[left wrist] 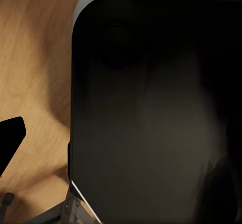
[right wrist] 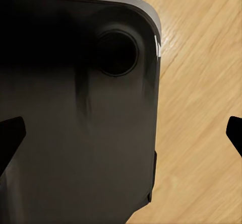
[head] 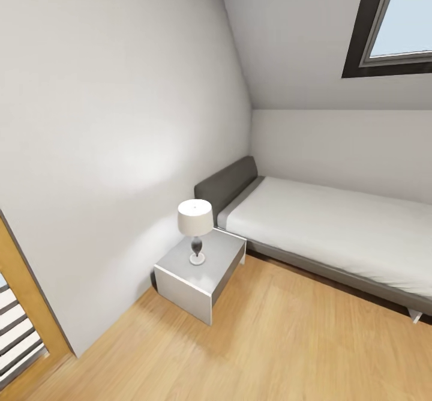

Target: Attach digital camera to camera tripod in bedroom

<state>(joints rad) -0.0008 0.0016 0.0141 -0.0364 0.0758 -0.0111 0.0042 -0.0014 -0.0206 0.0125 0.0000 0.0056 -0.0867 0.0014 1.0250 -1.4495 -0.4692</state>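
In the bedroom [head: 282,341] I see a bed [head: 336,227] and lamp [head: 195,224]. My right gripper [right wrist: 123,133] fingers look spread; left, I cannot tell.

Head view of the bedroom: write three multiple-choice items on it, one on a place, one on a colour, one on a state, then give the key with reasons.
1. Where does the table lamp stand?
A. on the bed
B. on the nightstand
C. on the floor

2. What colour is the headboard of the bed?
A. dark grey
B. red
C. light wood

3. How does the mattress look?
A. piled with clothes
B. bare and flat
C. folded double

Key: 1 B, its base rests on the grey nightstand beside the bed. 2 A, the headboard is dark grey against the pale wall. 3 B, the white surface lies smooth with nothing on it.
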